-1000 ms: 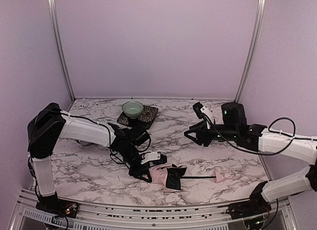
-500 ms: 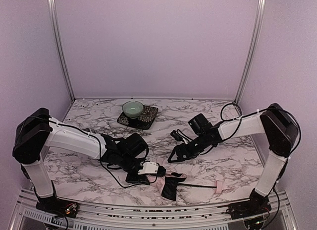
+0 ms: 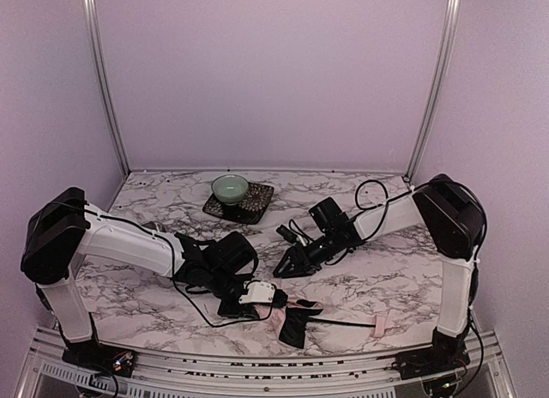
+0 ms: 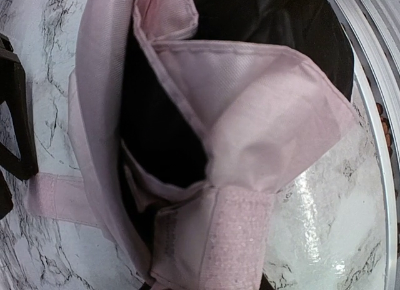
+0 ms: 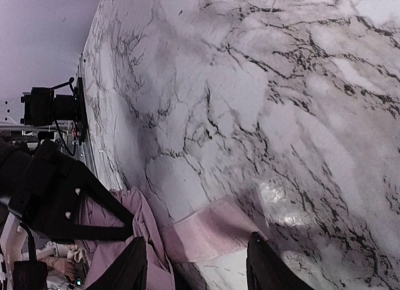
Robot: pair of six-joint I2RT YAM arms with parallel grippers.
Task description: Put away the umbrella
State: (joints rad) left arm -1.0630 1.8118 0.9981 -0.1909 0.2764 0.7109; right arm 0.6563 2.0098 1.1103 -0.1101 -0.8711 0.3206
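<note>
Worktop (image 3: 386, 278): white marble with grey veins. Everything below sits on it.

Left arm (image 3: 129, 239): stretched low from the left side toward the near middle.

Right arm (image 3: 390, 214): comes in from the right and angles down toward the middle.

Umbrella (image 3: 293, 325): lies flat at the near middle, close to the near edge. It's folded but loose, with pale pink cloth bunched up and the black lining showing.

Umbrella axis: runs left-right, pretty much along the near edge. The crumpled canopy is on the left and the thin black shaft (image 3: 343, 322) sticks out to the right.

Left hand (image 3: 268, 299): right at the canopy's left end, touching it. It looks clenched on a bunch of the pink fabric, and cloth fills its wrist view so you can't see the tips.

Right hand (image 3: 286, 265): released, with its two black fingers (image 5: 134, 268) standing apart and nothing between them. It's just on the far side of the canopy, low over the marble. Can't tell if it touches the cloth.

Bowl (image 3: 230, 189): pale green, sitting on a dark mat (image 3: 253, 205) at the far middle, well away from the umbrella.

Handle (image 3: 380, 322): small and pink, at the shaft's right end, pointing right, away from both hands.

Strap (image 5: 206, 230): a pale pink band lying flat on the marble beside the canopy, seen between the right hand's fingers.
</note>
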